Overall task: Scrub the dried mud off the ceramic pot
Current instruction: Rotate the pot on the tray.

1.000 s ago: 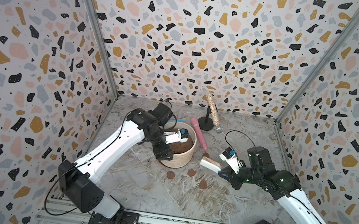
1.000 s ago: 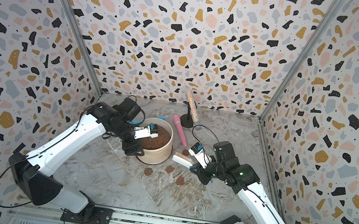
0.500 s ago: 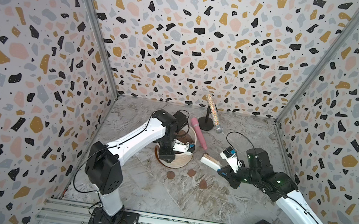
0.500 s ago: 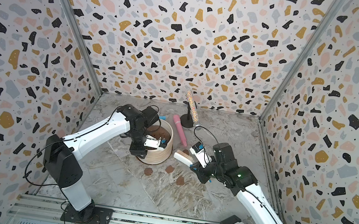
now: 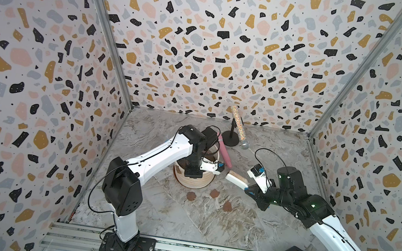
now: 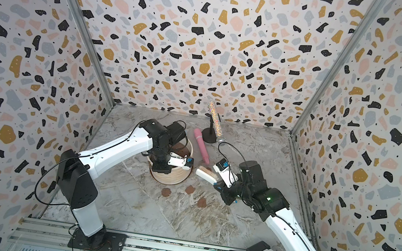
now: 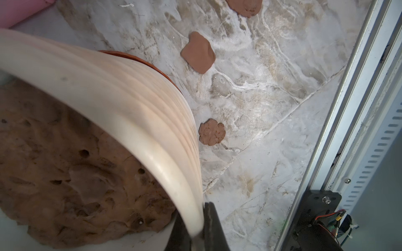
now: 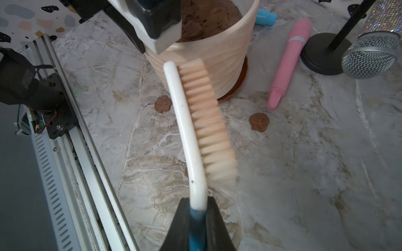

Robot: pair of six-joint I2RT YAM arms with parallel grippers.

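A marbled counter [image 5: 178, 223] fills the floor of a booth with terrazzo-patterned walls. On it the ceramic pot [image 5: 196, 181] stands on its terracotta saucer [image 8: 241, 80], left of centre and filled with soil to below the rim. A second ago the left tool [image 7: 194, 217] was already at the pot's rim. It has the rim clamped, one finger inside and one outside, so the pot now looks braced for scrubbing. The right tool [image 8: 198, 206] stays closed on the blue end of the brush [image 8: 189, 130], whose tip points at the pot wall from just beside it; contact cannot be told. The dried mud [image 5: 191, 196] lies as three patches on the counter in front of the pot, and the ribbed wall in view looks clean, so probably little scrubbing remains there.
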